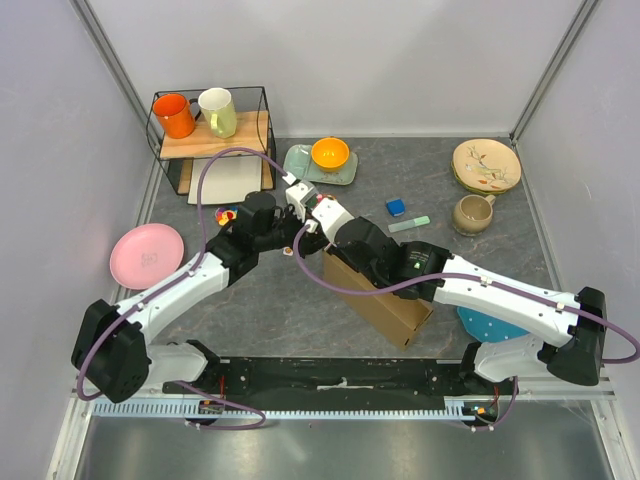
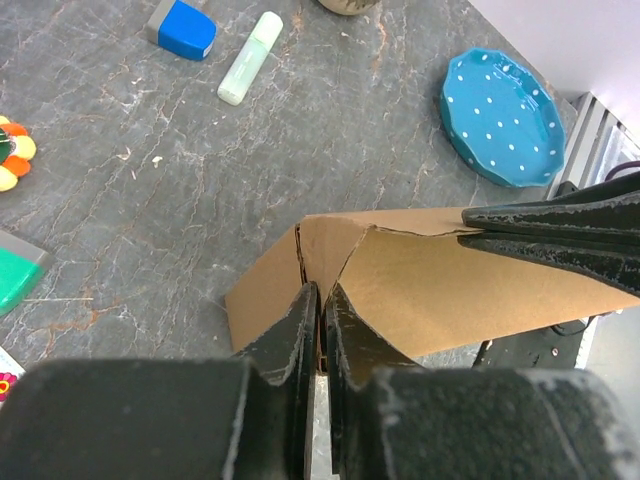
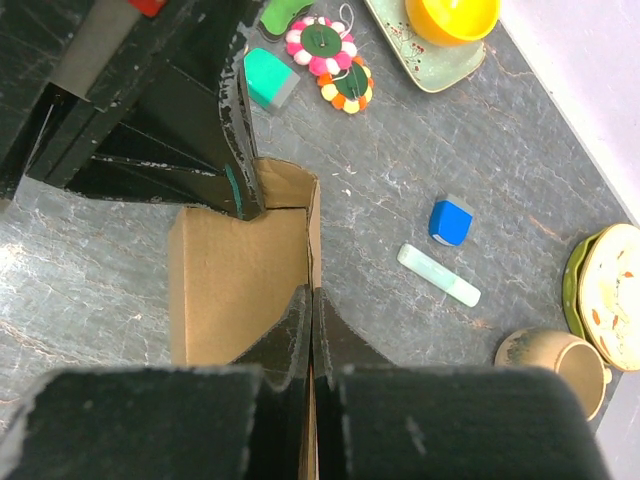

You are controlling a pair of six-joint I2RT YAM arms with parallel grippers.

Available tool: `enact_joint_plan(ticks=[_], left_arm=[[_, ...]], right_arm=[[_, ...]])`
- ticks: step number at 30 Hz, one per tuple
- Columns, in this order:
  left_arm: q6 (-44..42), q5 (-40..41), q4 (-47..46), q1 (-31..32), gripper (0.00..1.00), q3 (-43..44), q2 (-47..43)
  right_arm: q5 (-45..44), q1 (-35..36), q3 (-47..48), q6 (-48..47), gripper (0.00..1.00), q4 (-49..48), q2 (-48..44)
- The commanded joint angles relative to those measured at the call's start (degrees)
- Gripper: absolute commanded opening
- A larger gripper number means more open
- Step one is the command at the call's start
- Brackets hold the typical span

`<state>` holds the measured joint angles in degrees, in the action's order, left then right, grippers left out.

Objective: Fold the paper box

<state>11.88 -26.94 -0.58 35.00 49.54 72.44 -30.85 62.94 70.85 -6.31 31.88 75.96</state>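
Grey marbled table (image 1: 270,315), pale walls (image 1: 400,60), arms reached inward over paper box (image 1: 385,300), left gripper (image 2: 320,320) and right gripper (image 3: 312,330) each clamped on its edge.

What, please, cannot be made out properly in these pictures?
Top view: the right arm covers most of the box and part of the blue plate.
Left wrist view: the top edge cuts off the mug; the right gripper hides the box's far corner.
Right wrist view: the camera's own gripper body hides the box's near end; the left gripper hides part of the box and table.
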Motion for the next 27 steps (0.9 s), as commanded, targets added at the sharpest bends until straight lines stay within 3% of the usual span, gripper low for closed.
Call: enact_joint_plan(ticks=[1, 8, 12, 15, 22, 27], left_arm=[[0.16, -1.45, -3.64, 0.42, 0.12, -2.6, -2.13], [-0.01, -0.75, -4.87, 0.42, 0.11, -3.31, -2.66], [-0.01, -0.57, -5.13, 0.5, 0.11, -3.83, -2.57], [0.16, -0.4, -5.66, 0.59, 0.11, -4.62, -2.66], [0.16, 0.04, -6.36, 0.77, 0.12, -6.03, -2.75], [0.16, -0.13, -7.33, 0.86, 0.13, -7.35, -2.57]], right_arm=[[0.7, 0.08, 0.17, 0.15, 0.0, -1.38, 0.41], [0.62, 0.17, 0.43, 0.59, 0.01, -1.12, 0.41], [-0.18, 0.17, 1.13, 1.73, 0.29, -1.03, 0.33], [0.0, 0.17, 2.1, 2.61, 0.39, -1.12, 0.5], [-0.35, 0.17, 5.0, 2.18, 0.44, -1.99, 2.43], [0.09, 0.08, 5.09, 1.74, 0.37, -2.52, 4.54]])
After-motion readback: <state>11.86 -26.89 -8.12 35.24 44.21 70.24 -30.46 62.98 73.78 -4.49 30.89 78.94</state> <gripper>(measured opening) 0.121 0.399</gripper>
